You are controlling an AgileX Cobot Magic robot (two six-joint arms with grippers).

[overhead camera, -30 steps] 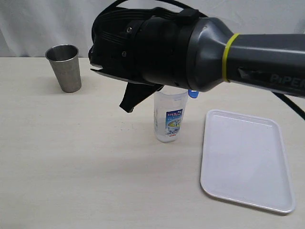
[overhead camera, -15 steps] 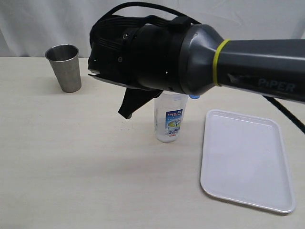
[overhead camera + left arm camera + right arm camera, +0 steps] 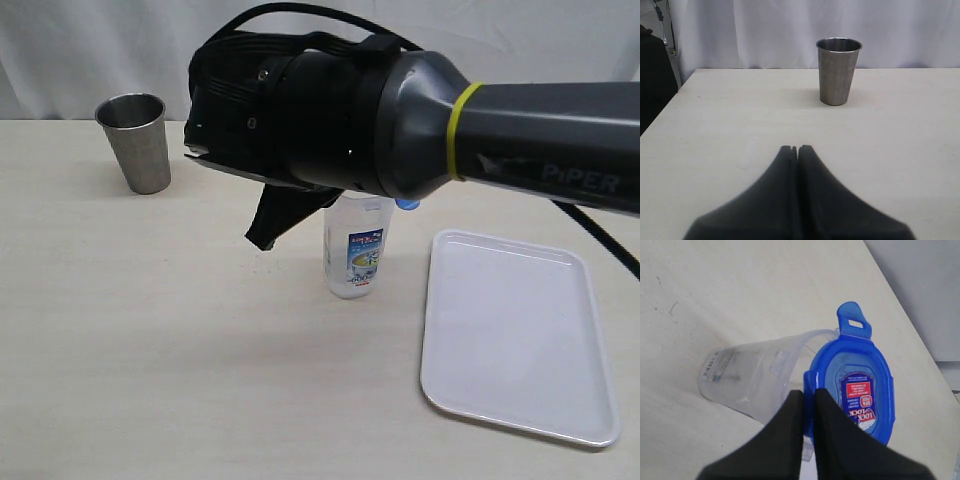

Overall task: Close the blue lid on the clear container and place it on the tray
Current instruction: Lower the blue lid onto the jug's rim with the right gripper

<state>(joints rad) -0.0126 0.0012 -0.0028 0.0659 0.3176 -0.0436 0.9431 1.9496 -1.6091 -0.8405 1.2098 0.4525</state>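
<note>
Jaws shut, the right end effector (image 3: 809, 390) holds the edge of the blue lid (image 3: 852, 385), apparently to press it onto the clear container (image 3: 760, 380).

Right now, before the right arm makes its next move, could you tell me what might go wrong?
1. The right arm's shut jaws hold the blue lid at its edge, not its middle. Pushing down there could tip the tall clear container, which stands free on the table.
2. One lid flap sticks out unlatched, so the lid may come off if the container is lifted toward the tray.
</note>
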